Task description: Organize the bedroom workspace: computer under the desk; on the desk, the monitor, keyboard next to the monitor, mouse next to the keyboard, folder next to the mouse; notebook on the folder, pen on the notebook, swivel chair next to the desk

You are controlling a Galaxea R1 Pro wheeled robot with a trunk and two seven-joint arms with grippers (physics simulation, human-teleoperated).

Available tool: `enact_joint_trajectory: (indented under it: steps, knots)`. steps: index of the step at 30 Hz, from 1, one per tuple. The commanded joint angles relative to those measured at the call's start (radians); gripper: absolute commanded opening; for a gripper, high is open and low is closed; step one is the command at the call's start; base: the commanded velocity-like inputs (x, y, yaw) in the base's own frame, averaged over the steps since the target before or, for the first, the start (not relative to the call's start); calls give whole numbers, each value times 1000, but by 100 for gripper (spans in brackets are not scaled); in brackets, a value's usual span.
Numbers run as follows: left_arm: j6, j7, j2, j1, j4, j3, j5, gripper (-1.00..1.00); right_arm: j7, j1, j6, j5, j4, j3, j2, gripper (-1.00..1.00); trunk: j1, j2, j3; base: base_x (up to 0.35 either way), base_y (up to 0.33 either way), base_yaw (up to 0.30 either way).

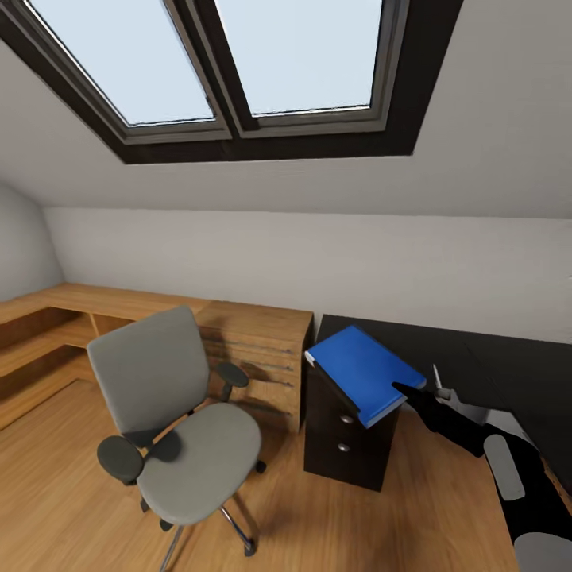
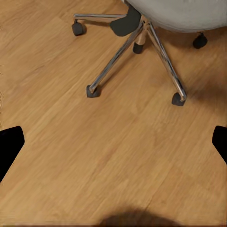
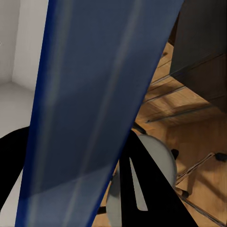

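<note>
Filling the right of the head view, the black desk [image 1: 508,357] runs off the frame edge, so its far end is cut off, and its drawer unit [image 1: 343,437] with two silver knobs stands at its near corner beside a wooden dresser [image 1: 254,349]. Left of the unit the grey chair [image 1: 171,429] stands on the wood floor [image 1: 63,492], its seat bare and its star base partly cut by the bottom edge; the left wrist view shows that base's chrome legs and castors [image 2: 137,52] from above. The blue folder [image 1: 365,373] is held tilted in the air above the drawer unit and desk corner, its lower edge clamped in the right gripper [image 1: 417,397]; the right wrist view shows it as a blurred blue slab [image 3: 94,104] between two dark fingers [image 3: 146,184]. The left gripper [image 2: 113,142] hangs over bare floor with its fingertips wide apart at the frame's edges, holding nothing.
</note>
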Motion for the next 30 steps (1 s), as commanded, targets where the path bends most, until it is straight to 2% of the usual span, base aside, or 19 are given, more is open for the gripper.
enact_joint_trajectory:
  steps: [1, 6, 10, 17, 21, 30]
  knots:
    - [-30, 2, 0, -1, 25, -4, 6, 100, 3, -1, 6, 0, 0, -3, 0, -100, -4, 6, 3, 0, 0, -95]
    - [-172, 2, -1, -1, 120, -4, 4, 100, 3, -1, 5, 1, 0, -4, 0, -100, -23, 41, 26, 0, 0, -80]
    - [-244, 0, -1, -1, 202, -7, 4, 100, 3, -1, 5, 2, 1, -4, 0, -100, -38, 69, 45, 0, 0, -71]
    - [-265, -1, -12, -1, 233, -11, 5, 100, -2, -1, 5, 4, 19, -7, -2, -100, -65, 118, 77, 0, 0, -96]
    - [-264, -1, -14, -1, 239, -13, 6, 100, -2, -1, 5, 6, 29, -37, -3, -100, -81, 146, 95, 0, 0, -113]
    - [-263, 0, -13, -1, 247, -17, 6, 100, -2, -1, 4, 8, 32, -53, -5, -100, -81, 146, 108, 0, 0, -140]
